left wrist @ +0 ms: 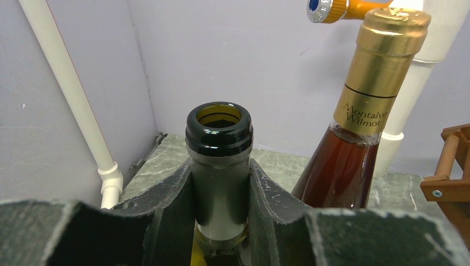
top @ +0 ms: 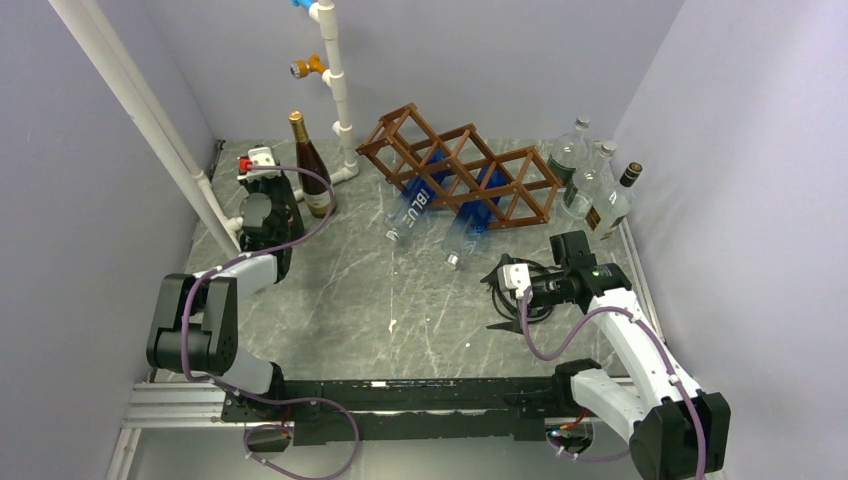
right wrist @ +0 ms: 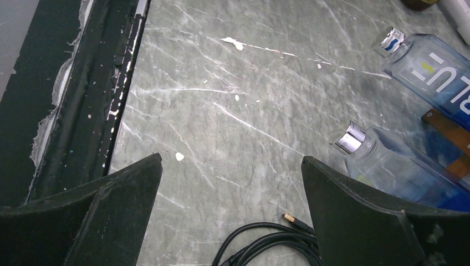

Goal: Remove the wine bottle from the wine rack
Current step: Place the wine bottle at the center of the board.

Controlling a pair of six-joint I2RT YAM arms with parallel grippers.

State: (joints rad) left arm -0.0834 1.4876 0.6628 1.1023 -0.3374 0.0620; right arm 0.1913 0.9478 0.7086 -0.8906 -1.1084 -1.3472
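On the wine rack [top: 384,126], two blue bottles [top: 413,207], left hand [left wrist: 220,172] pinching one dark bottle [left wrist: 219,133], right hand [right wrist: 231,158] spread

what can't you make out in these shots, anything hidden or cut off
- Left wrist: the dark bottle below its neck, hidden by the left gripper and the bottom edge.
- Right wrist: the lettered blue bottle and the blue bottle below it, both cut off by the right edge.
- Top view: labels of the clear bottles beside the wine rack, too small.
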